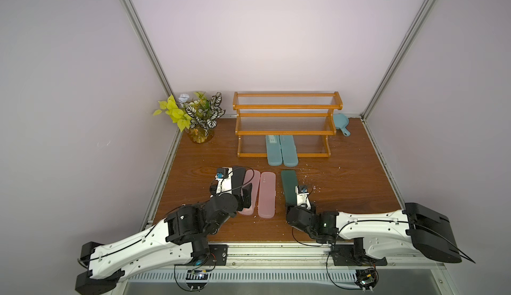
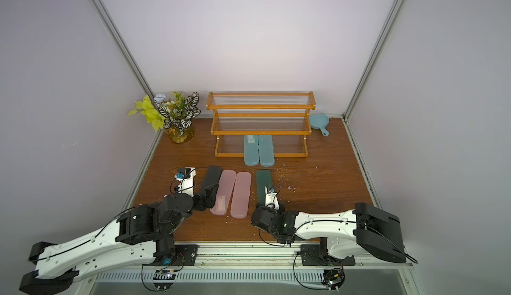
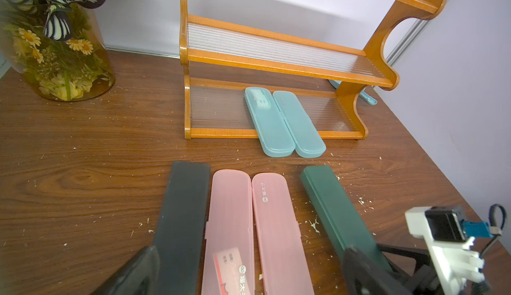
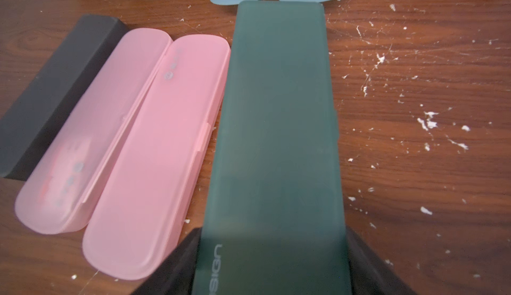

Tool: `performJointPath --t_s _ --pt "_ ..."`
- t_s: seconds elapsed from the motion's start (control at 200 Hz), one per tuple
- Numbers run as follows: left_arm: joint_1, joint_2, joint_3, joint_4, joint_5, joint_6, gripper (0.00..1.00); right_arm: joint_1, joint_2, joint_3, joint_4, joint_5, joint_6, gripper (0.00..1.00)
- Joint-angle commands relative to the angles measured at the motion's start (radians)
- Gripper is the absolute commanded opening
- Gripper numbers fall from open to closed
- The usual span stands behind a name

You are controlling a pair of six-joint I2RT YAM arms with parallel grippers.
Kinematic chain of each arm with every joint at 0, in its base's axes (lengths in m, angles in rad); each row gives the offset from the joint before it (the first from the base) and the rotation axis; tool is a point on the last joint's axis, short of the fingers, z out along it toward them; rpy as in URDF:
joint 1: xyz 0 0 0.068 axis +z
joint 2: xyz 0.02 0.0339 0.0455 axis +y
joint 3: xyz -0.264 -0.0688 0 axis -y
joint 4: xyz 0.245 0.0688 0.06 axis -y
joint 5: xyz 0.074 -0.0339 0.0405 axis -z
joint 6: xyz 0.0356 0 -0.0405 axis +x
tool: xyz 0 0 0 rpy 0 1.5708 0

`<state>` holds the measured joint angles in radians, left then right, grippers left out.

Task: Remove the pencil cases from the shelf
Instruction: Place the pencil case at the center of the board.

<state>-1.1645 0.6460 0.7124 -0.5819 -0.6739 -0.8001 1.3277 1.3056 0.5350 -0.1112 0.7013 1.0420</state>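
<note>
Pinching the dark green case point(image 4: 276, 113) by its near end, the right claw point(image 4: 272, 252) could let it pivot; the left claw point(image 3: 249, 268) gapes empty; teal cases point(image 1: 282, 151) lie ahead, on the shelf point(image 1: 304, 132).

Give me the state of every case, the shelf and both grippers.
Teal cases: on shelf lowest tier, ends past its front rail.
Pink cases: flat on table, side by side.
Black case: flat on table.
Dark green case: clamped in right gripper.
Left gripper: open, holding nothing.
</note>
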Motion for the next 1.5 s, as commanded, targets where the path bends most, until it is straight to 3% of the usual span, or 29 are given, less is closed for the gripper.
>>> performJointPath --t_s 0.0,0.58,0.936,1.156,1.366,1.496 --pt "0.008 -0.006 -0.014 -0.016 0.005 -0.007 0.97 0.006 0.024 0.037 0.057 0.024 0.038 0.67" --pt "0.009 -0.013 -0.022 -0.022 0.014 -0.025 0.97 0.013 0.212 0.155 0.027 -0.05 0.079 0.69" --pt "0.009 -0.007 -0.024 -0.023 0.02 -0.032 0.97 0.016 0.245 0.176 0.033 -0.086 0.089 0.78" --pt "0.009 -0.007 -0.028 -0.024 0.013 -0.039 0.97 0.016 0.208 0.18 0.021 -0.088 0.08 0.87" --pt "0.008 -0.008 -0.04 -0.023 0.013 -0.052 0.97 0.015 0.11 0.176 -0.027 -0.059 0.071 0.89" --pt "0.009 -0.01 -0.049 -0.021 0.019 -0.063 0.97 -0.045 0.021 0.165 -0.025 -0.105 -0.044 0.92"
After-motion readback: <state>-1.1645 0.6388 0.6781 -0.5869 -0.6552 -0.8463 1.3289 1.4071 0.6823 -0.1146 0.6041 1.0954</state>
